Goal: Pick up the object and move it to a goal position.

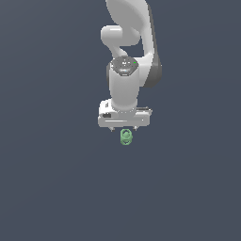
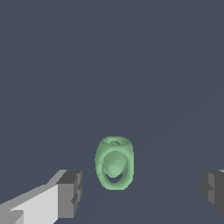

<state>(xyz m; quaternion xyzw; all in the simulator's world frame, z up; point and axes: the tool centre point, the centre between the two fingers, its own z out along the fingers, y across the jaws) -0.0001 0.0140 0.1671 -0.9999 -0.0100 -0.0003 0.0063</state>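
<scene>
The object (image 1: pixel 125 137) is a tiny light-green lumpy ring shape lying on the dark floor, just below the white gripper (image 1: pixel 124 128) in the exterior view. In the wrist view the object (image 2: pixel 114 162) sits between the two dark fingertips (image 2: pixel 72 192), with a narrow gap on the left and a wide gap on the right. The gripper (image 2: pixel 142 188) is open and touches nothing. How high it hangs above the object cannot be told.
The white arm (image 1: pixel 126 56) rises behind the gripper toward the top of the exterior view. A plain dark grey floor (image 1: pixel 56 188) surrounds the object on all sides.
</scene>
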